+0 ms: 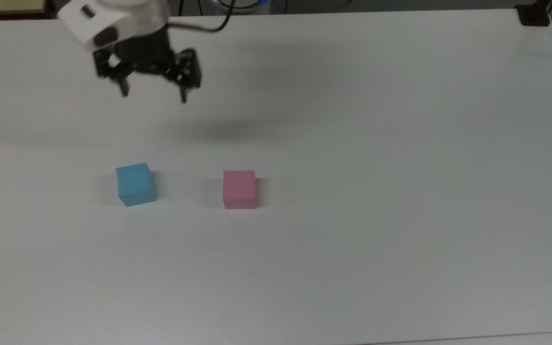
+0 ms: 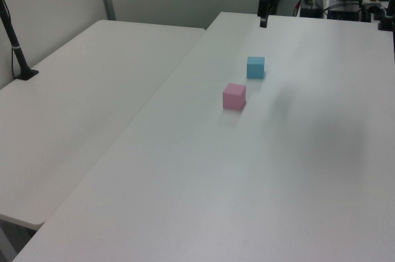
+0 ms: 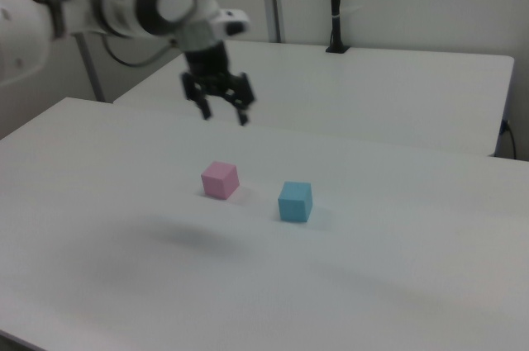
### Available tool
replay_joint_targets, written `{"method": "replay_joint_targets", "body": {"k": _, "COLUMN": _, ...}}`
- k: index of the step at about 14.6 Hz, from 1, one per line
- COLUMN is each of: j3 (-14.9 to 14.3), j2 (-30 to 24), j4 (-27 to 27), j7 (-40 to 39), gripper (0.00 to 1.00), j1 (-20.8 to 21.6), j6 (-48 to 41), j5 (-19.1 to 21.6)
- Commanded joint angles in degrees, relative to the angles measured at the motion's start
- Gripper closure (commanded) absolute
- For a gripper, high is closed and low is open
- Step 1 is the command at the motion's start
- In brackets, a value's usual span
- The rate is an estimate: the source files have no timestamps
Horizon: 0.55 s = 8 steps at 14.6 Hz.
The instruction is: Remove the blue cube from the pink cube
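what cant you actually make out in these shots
- The gripper in the top view: motion-blurred, and the arm above it is cut off by the top edge.
- The dark mark on the pink cube: too small to read.
- The far faces of the blue cube in the right view: hidden by the cube itself.

Work surface: a wide, plain white matte tabletop [image 1: 376,143], with a soft grey shadow on it.
Second surface: another white tabletop [image 2: 80,89], just beside the first at the left view's left.
Pole: a black pole on a clamp [image 2: 15,46], standing at that second tabletop's far edge.
Corner fitting: a small black bracket [image 1: 534,14] at the top view's upper right corner.
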Motion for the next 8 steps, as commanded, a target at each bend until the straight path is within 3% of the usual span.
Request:
{"method": "replay_joint_targets", "body": {"k": 1, "j3": -5.41, "j2": -4.67, "j4": -2.73, "j7": 6.46, "gripper": 0.0, "j1": 8.48, "j6": -5.54, "j5": 0.94}}
{"method": "replay_joint_targets", "body": {"k": 8, "j3": -5.59, "j2": -7.3, "j4": -2.73, "j7": 7.17, "gripper": 0.0, "j1": 9.56, "j6": -10.12, "j5": 1.03}}
